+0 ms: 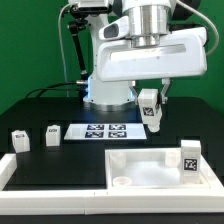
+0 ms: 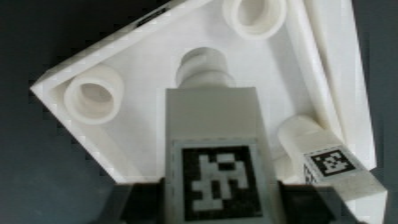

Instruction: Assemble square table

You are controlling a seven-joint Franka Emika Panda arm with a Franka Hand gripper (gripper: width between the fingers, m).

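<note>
Two white pieces lie nearest in the exterior view: the border rail point(image 1: 50, 172) and, beside it, the square tabletop point(image 1: 150, 168), raised edges up. A standing leg point(image 1: 190, 158) sits at its corner on the exterior view's right; screwed in or merely parked there, I can't tell. Just above and behind, my gripper point(image 1: 150, 104) is clamped narrow on the held leg point(image 1: 151, 114), tag facing out, hanging clear of the panel. From the wrist, its threaded tip point(image 2: 201, 68) points at bare panel near a corner socket point(image 2: 89, 95), not over it. Farther back lies the marker board point(image 1: 105, 130), with a spare leg point(image 1: 52, 135) and, outermost, a last leg point(image 1: 18, 140) toward the exterior view's left.

Risks: if I descend from here, the tip hits flat plastic and shoves the tabletop, since nothing visibly pins it. A slightly cocked leg would cross-thread or jam at the socket mouth. And swinging toward that right-hand corner, the gripper could clip the standing leg and topple it.
</note>
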